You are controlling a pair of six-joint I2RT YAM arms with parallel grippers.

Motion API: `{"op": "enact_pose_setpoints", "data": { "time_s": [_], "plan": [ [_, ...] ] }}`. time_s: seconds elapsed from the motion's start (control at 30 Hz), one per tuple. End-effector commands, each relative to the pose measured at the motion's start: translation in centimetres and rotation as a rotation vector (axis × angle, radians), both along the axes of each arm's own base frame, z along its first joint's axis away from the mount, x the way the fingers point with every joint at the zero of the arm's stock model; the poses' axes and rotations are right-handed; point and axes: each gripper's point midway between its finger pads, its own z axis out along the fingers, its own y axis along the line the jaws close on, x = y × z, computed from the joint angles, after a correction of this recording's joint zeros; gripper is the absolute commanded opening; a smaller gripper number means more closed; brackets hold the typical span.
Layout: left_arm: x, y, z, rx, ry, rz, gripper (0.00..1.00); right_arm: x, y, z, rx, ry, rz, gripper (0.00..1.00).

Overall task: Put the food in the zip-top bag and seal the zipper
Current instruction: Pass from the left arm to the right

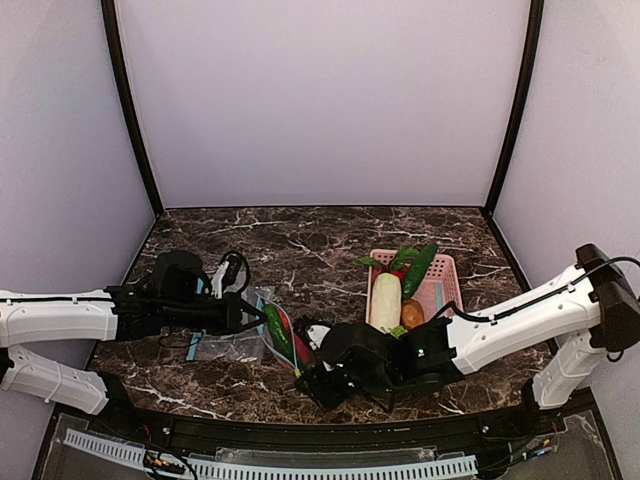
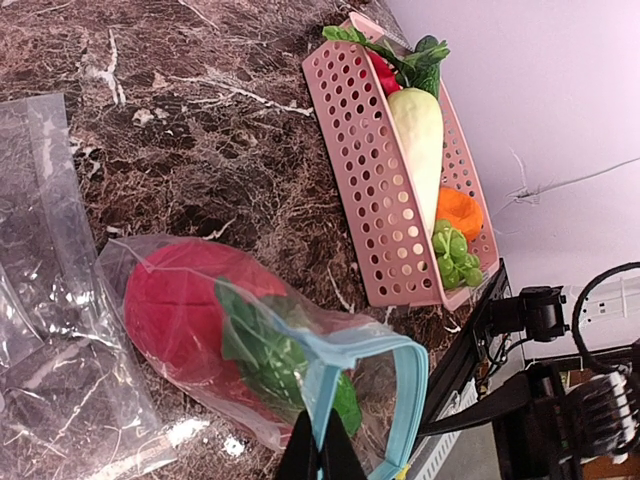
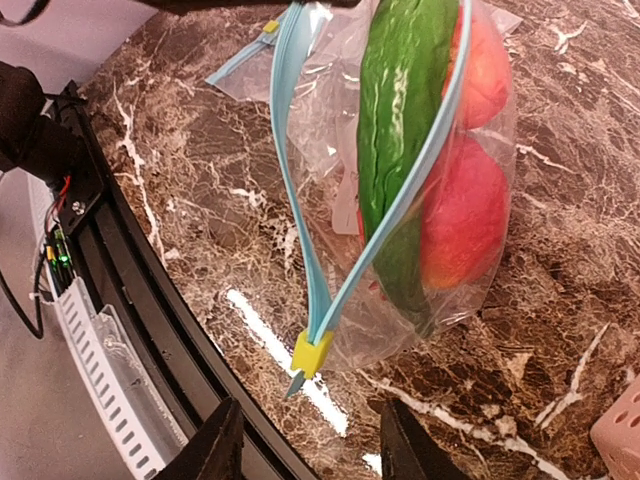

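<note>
The clear zip-top bag (image 1: 262, 300) lies on the marble between my grippers. In the right wrist view it (image 3: 330, 110) holds the green cucumber (image 3: 400, 120) and two red-pink fruits (image 3: 465, 215). Its light blue zipper (image 3: 300, 200) gapes open, with a yellow slider (image 3: 311, 352) at the near end. My left gripper (image 1: 243, 318) (image 2: 322, 455) is shut on the zipper strip (image 2: 412, 395) at the mouth. One red fruit (image 2: 175, 310) and the cucumber (image 2: 275, 360) show through the plastic. My right gripper (image 1: 312, 385) (image 3: 312, 450) is open, its fingers astride and just short of the slider.
A pink perforated basket (image 1: 445, 275) (image 2: 365, 180) at right holds a white radish (image 1: 385, 300), an orange fruit (image 1: 412, 313) and leafy greens (image 1: 412, 262). Spare clear bags (image 2: 50, 250) lie left of the filled bag. The table's black front edge (image 3: 150, 300) is close.
</note>
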Motion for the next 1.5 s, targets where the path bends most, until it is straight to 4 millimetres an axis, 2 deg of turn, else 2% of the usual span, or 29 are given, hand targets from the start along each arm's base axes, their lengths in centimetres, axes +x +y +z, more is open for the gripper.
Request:
{"op": "enact_pose_setpoints", "data": {
  "time_s": [0.0,0.17,0.37,0.47,0.63,0.93,1.0,1.03,1.07,1.1,1.13,1.17,1.2,1.23,1.27,1.47],
  "plan": [
    [0.2,0.4,-0.1,0.001,0.0,0.018,0.01,0.6,2.1,-0.1,0.029,-0.028,-0.059,0.41],
    [0.1,0.5,0.0,0.001,-0.001,0.017,0.01,1.2,1.9,-1.7,-0.014,-0.022,-0.118,0.34],
    [0.1,0.6,-0.1,0.004,0.001,0.018,0.01,1.4,2.7,-1.5,0.011,-0.039,-0.11,0.27],
    [0.1,0.6,-0.1,0.003,0.002,0.017,0.01,1.5,3.3,-1.7,0.002,-0.05,-0.098,0.19],
    [0.1,0.6,0.0,0.005,0.0,0.015,0.01,1.6,3.3,-1.7,-0.01,-0.056,-0.103,0.0],
    [0.1,1.1,0.0,0.02,-0.005,0.019,0.01,1.9,1.6,-0.6,-0.028,-0.075,-0.122,0.0],
    [0.2,1.2,0.5,0.031,-0.028,0.014,0.1,1.8,1.3,0.3,-0.027,-0.088,-0.107,0.0],
    [0.3,1.4,0.8,0.047,-0.045,0.015,0.21,1.7,1.0,0.6,-0.03,-0.094,-0.094,0.0],
    [0.0,1.8,0.7,0.069,-0.04,0.013,0.28,1.7,0.8,1.0,-0.033,-0.103,-0.084,0.0],
    [0.3,2.0,1.4,0.085,-0.068,0.016,0.42,1.7,0.5,1.4,-0.037,-0.11,-0.076,0.0],
    [-0.1,2.6,1.3,0.116,-0.059,0.015,0.48,1.7,0.3,1.8,-0.041,-0.114,-0.063,0.0],
    [0.3,2.8,2.4,0.134,-0.095,0.018,0.59,1.8,-0.1,2.1,-0.045,-0.113,-0.053,0.0],
    [-0.2,3.5,2.2,0.172,-0.082,0.017,0.63,1.9,-0.3,2.6,-0.039,-0.111,-0.04,0.0],
    [0.2,3.8,3.5,0.187,-0.121,0.022,0.7,2.0,-0.5,3.1,-0.031,-0.105,-0.023,0.0],
    [-0.1,4.6,3.3,0.233,-0.11,0.027,0.73,2.1,-0.6,3.6,-0.017,-0.093,-0.002,0.0],
    [-0.8,7.2,7.6,0.349,-0.241,-0.004,0.85,3.0,-1.3,6.3,0.041,-0.04,0.11,0.0]
  ]
}}
